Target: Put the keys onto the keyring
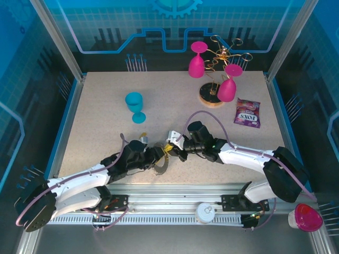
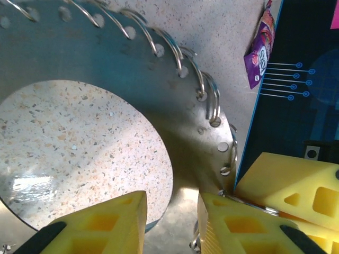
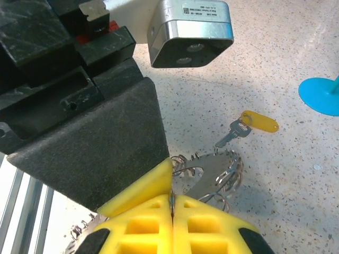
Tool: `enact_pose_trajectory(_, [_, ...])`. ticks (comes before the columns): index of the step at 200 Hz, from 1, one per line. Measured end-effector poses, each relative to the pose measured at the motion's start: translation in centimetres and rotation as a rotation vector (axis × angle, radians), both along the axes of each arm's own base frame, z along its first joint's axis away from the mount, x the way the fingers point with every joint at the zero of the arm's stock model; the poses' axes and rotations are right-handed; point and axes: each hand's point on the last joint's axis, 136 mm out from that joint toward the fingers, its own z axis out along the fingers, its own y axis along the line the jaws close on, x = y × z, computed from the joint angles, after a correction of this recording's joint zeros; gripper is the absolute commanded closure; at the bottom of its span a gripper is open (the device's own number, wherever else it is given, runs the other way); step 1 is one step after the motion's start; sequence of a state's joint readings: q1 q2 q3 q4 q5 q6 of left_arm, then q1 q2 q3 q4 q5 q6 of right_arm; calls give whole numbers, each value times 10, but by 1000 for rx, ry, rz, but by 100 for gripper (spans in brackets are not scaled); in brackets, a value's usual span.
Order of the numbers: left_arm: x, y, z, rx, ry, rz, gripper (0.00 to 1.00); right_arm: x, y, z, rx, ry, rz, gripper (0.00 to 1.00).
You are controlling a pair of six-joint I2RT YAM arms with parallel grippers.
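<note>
The keyring [image 2: 79,47] sits by the middle of the table's [image 1: 100,95] near edge, where both arms meet; the left fingers [image 2: 100,227] stand narrowly apart with the ring's flat grey band in the gap between them, and whether they press on it I cannot tell. The right fingers [image 3: 206,227] are closed pad to pad, a thin wire coil of the ring's fringe running into the seam between them. One key [image 3: 248,127] lies flat on the table just beyond the ring and apart from it, yellow head toward the blue goblet [image 1: 135,106], held by neither arm.

Around them: the one blue goblet stands upright left of the table's centre, well clear of the fingers. The gold wire stand [image 1: 222,53] on its round wooden base [image 1: 206,98] is near the far edge, right of the table's centre. One purple sweet packet [image 1: 247,112] lies near the right edge. Nothing lies between the key and the ring, but the black back of a left finger [image 3: 95,143] crowds in right beside the right pair.

From above, the keyring [image 1: 163,168] is mostly covered by the fingers, only a grey arc showing; in the left wrist view the frame cuts it off at the top and left; the right wrist view hides its lower part behind yellow pads.

Counts: one key, one keyring, one blue goblet, and pink goblets: two [image 1: 197,61] [image 1: 228,87] hung on the stand, and whether the pink thing off the table past the near right corner is another I cannot tell, a stem not made out.
</note>
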State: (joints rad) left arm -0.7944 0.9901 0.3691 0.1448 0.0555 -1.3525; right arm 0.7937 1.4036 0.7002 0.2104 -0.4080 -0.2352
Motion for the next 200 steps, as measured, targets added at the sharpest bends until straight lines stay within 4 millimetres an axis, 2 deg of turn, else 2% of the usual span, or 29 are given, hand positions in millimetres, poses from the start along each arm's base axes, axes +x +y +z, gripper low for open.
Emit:
enact_pose_trajectory(75, [-2, 1, 13, -47, -24, 5, 72, 3, 3, 1, 1, 20, -27, 100])
enact_pose_trajectory(120, [-7, 22, 23, 81, -102, -8, 65, 9, -2, -4, -33, 37, -74, 100])
enact_pose_trajectory(137, [-8, 27, 29, 173, -166, -64, 61, 13, -2, -2, -54, 63, -98, 100])
enact_pose_trajectory(159, [-12, 28, 35, 293, -267, -170, 52, 20, 2, 9, -47, 86, -129, 100])
enact_pose_trajectory(200, [-40, 10, 28, 444, -492, -455, 39, 24, 3, 17, -48, 158, -186, 100])
